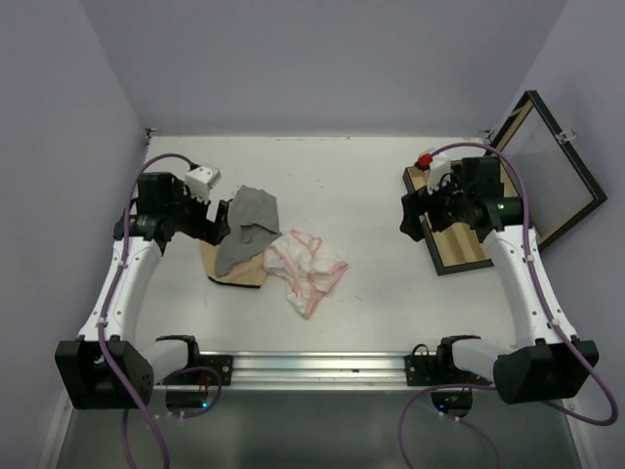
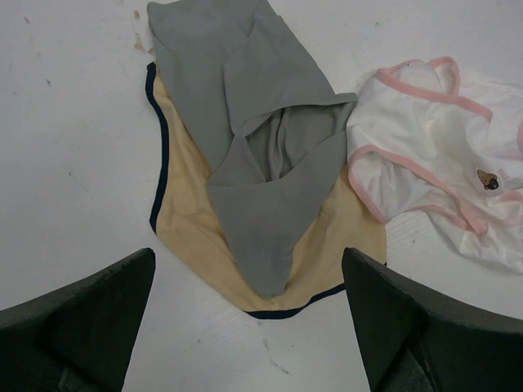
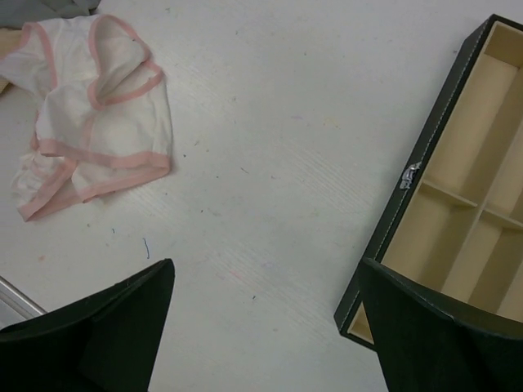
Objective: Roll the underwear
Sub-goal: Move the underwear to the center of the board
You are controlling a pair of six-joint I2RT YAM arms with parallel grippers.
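Note:
The underwear (image 1: pixel 306 266), white with pink trim, lies crumpled and loosely spread near the middle of the table. In the left wrist view the underwear (image 2: pixel 441 163) is at the right edge, and in the right wrist view the underwear (image 3: pixel 90 122) is at the upper left. My left gripper (image 1: pixel 220 220) hovers open to its left, over the grey cloth; its jaws (image 2: pixel 248 255) hold nothing. My right gripper (image 1: pixel 415 217) stands open well to the right of the garment, by the box, and in its own view the right gripper (image 3: pixel 265 265) is over bare table.
A grey cloth (image 1: pixel 249 225) lies on a tan cloth (image 1: pixel 234 272) with dark edging, touching the underwear's left side. An open black box (image 1: pixel 459 244) with tan compartments sits at the right, its lid (image 1: pixel 552 166) raised. A small red part (image 1: pixel 425 161) is on my right arm.

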